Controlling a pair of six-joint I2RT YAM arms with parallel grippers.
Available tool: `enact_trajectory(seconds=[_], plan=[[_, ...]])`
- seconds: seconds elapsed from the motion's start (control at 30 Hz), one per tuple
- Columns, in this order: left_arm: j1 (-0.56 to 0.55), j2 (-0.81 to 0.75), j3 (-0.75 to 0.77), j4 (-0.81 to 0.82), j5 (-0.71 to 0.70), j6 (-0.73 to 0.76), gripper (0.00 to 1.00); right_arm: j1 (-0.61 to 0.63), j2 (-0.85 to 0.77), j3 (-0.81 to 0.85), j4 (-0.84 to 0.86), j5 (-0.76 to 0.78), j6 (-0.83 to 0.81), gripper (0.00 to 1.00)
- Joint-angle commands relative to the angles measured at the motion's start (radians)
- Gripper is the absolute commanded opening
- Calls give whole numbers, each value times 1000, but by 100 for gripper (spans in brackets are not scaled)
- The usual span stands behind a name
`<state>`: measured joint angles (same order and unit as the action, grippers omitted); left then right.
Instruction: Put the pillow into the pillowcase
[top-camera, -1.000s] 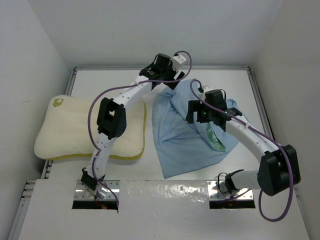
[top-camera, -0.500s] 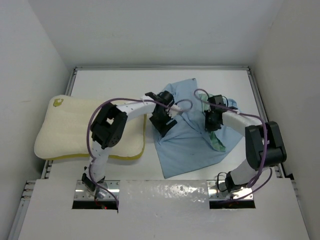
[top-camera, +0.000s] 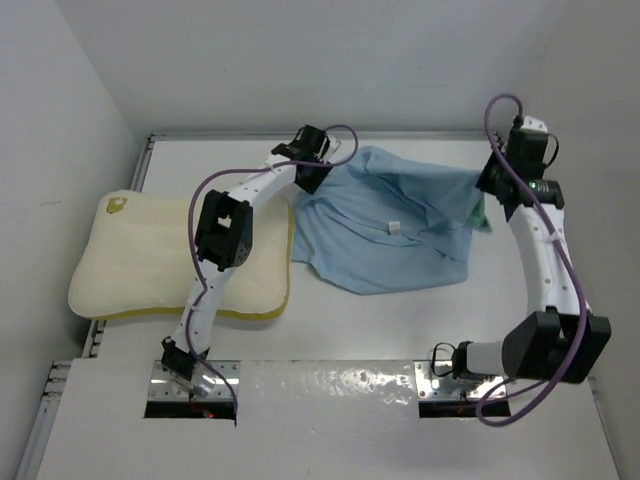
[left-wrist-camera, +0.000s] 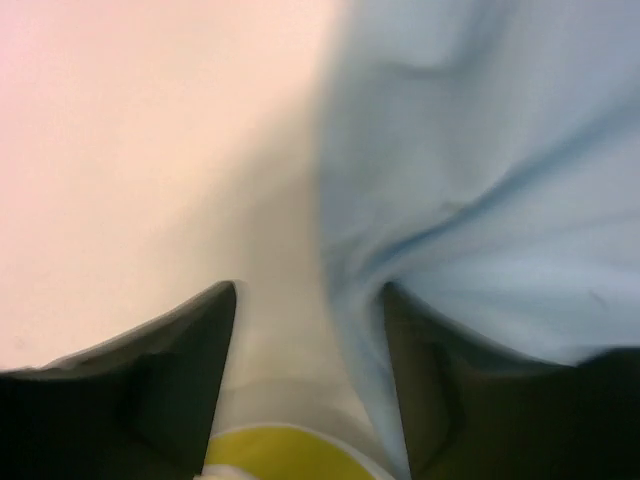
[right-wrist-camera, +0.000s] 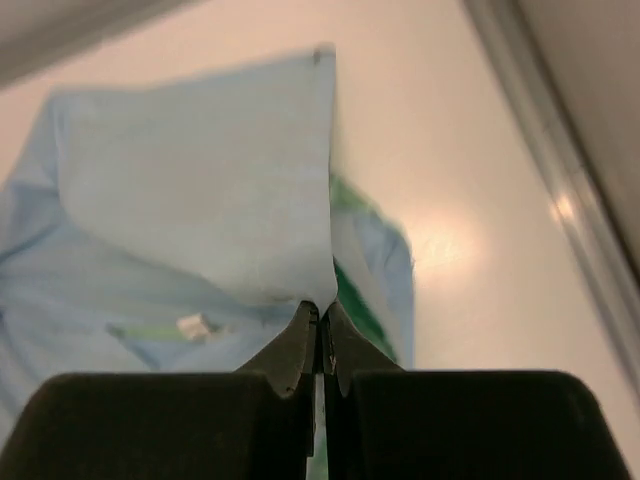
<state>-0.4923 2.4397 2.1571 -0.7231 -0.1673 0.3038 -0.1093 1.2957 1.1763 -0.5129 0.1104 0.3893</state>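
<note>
Right gripper (right-wrist-camera: 320, 318): its fingers were pressed together on one edge of the pillowcase (top-camera: 385, 245). The edge was held up off the table (top-camera: 420, 330), likely so the sack could be spread out and its mouth found.
Left gripper (left-wrist-camera: 310, 300): its fingers were spread apart at the far left edge of the cloth, and nothing was pinched.
Pillow (top-camera: 160, 265): it was laid flat at the left, just beside the cloth.
Inside the pillowcase: no pillow was seen in it, so the pillow was not yet put in.
</note>
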Motion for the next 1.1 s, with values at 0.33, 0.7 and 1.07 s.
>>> enact_trajectory(seconds=[0.33, 0.7, 1.07], plan=[[-57, -301, -89, 165, 136, 61, 87, 76, 511, 621, -275, 267, -214, 99], [-172, -291, -379, -44, 313, -78, 64, 232, 220, -109, 204, -302, -426, 58], [-149, -215, -467, 45, 209, -209, 74, 290, 539, -67, 424, -362, -397, 71]])
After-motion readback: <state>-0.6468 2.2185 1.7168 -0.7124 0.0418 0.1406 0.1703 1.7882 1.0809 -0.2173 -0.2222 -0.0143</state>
